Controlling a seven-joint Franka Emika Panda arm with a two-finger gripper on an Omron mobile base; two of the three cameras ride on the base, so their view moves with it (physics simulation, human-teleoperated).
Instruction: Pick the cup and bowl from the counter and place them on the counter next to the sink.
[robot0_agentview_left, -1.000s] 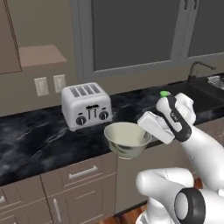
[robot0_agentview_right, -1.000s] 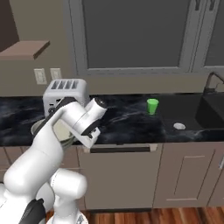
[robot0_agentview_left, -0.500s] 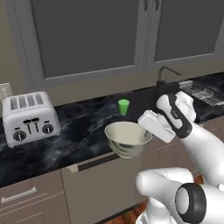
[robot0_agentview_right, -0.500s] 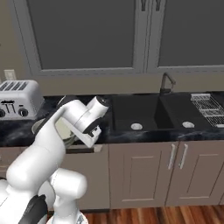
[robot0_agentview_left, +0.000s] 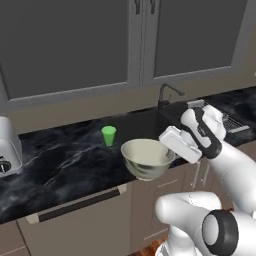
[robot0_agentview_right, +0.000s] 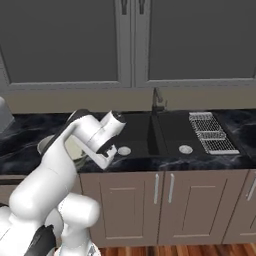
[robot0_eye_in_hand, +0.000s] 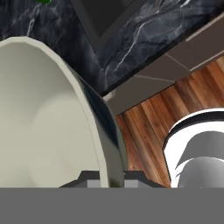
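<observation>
White arm bent, bowl aloft

The black marble tabletop carries a green cup beyond the claw, and a toaster far to its left.

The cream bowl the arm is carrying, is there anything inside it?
The bowl looks empty: the left base view shows plain cream walls, and the hand view shows bare inner surface too. The very bottom is hidden by the near rim. The gripper is shut on its rim.
</observation>
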